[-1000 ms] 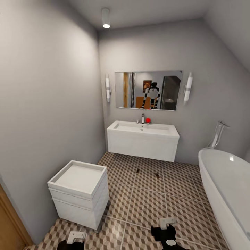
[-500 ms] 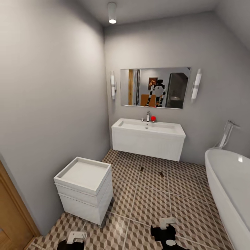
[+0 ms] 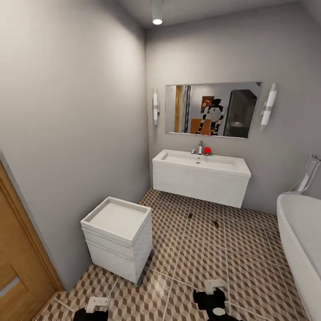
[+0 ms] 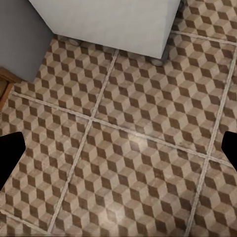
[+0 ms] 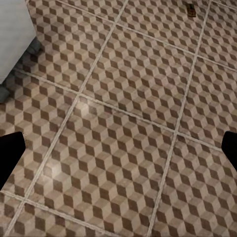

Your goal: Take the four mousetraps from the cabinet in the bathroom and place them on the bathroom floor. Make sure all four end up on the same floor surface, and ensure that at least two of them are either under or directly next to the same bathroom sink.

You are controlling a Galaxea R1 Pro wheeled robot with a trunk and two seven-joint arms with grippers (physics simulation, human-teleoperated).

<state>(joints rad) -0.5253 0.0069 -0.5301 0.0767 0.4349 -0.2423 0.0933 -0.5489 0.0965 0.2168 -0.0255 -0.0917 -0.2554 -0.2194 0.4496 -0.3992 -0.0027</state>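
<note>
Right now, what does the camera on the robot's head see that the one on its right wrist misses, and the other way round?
The head view alone takes in the sink on the far wall, the mirror above it, the bathtub and a second mousetrap on the tiles. The right wrist view alone gives a close look straight down between the right gripper, whose dark fingertips sit wide apart with nothing held. Both share the bathroom floor, the white drawer unit and one mousetrap.
</note>
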